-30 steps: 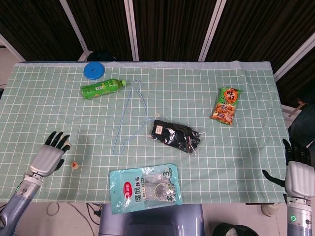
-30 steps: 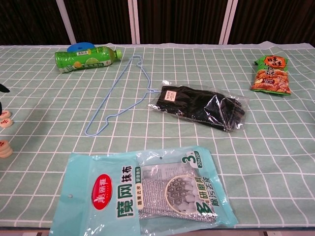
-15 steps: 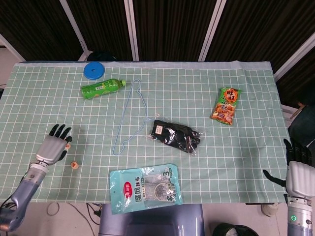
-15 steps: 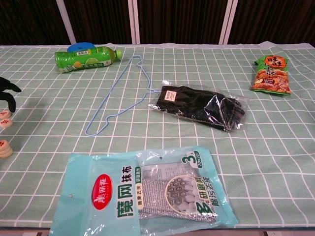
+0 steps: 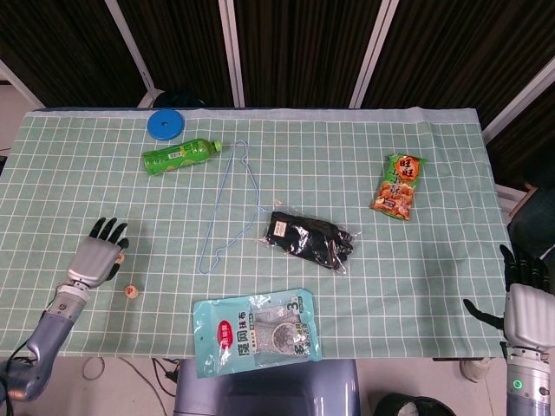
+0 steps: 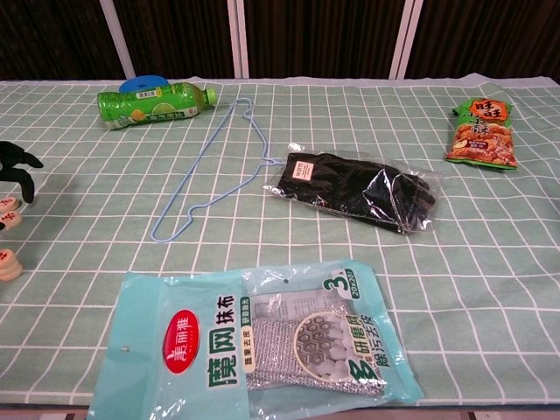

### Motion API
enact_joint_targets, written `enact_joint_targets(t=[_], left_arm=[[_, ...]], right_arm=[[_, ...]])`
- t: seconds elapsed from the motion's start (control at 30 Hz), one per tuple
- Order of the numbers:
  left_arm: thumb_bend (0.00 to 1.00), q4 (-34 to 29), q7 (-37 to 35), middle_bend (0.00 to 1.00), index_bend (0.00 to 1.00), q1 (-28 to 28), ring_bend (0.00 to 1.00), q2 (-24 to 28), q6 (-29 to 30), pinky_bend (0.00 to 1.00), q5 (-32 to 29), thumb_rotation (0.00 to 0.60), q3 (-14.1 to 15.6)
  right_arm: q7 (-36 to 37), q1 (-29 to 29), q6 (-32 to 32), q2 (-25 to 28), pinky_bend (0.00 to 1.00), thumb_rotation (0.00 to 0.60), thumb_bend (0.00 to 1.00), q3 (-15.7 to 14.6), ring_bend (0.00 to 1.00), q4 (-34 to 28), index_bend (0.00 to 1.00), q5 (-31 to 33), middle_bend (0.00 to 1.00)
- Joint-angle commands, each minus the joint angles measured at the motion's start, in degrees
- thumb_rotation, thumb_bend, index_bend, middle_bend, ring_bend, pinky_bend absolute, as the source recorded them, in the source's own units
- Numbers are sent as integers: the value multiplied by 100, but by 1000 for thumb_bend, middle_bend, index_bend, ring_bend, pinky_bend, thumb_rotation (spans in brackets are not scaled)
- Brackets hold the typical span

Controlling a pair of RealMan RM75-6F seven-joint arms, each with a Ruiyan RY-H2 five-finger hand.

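My left hand (image 5: 97, 254) hovers low over the table's left side with its dark fingers (image 6: 17, 166) spread and nothing in them. Small round wooden pieces (image 6: 9, 262) lie just beside and under it, one of them (image 5: 131, 291) a little to its right. My right hand (image 5: 523, 305) stays off the table's right front corner, fingers apart and pointing up, holding nothing. It does not show in the chest view.
On the green checked cloth (image 5: 434, 173) lie a green bottle (image 5: 179, 155), a blue lid (image 5: 166, 124), a light blue wire hanger (image 5: 227, 206), bagged black gloves (image 5: 310, 239), a snack packet (image 5: 398, 185) and a teal cloth packet (image 5: 255, 332) at the front edge.
My left hand has slid forward and slightly right over the cloth, its fingers now reaching further into the chest view. The right hand has barely moved.
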Motion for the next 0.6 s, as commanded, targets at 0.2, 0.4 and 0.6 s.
enact_joint_targets(t=[0.2, 0.4, 0.6], left_arm=[[324, 121, -56, 106, 404, 13, 0, -55, -6, 73, 17, 600, 58], [325, 195, -66, 110, 430, 10, 0, -104, 4, 74, 23, 600, 72], [324, 193, -4, 111, 442, 20, 0, -107, 10, 75, -13, 600, 75]], right_arm=[[-19, 0, 2, -5, 0, 600, 205, 0, 33, -3, 64, 7, 50], [-32, -1, 2, -9, 0, 600, 205, 2, 33, -9, 64, 21, 50], [-27, 0, -1, -11, 0, 600, 205, 6, 33, -11, 64, 30, 51]])
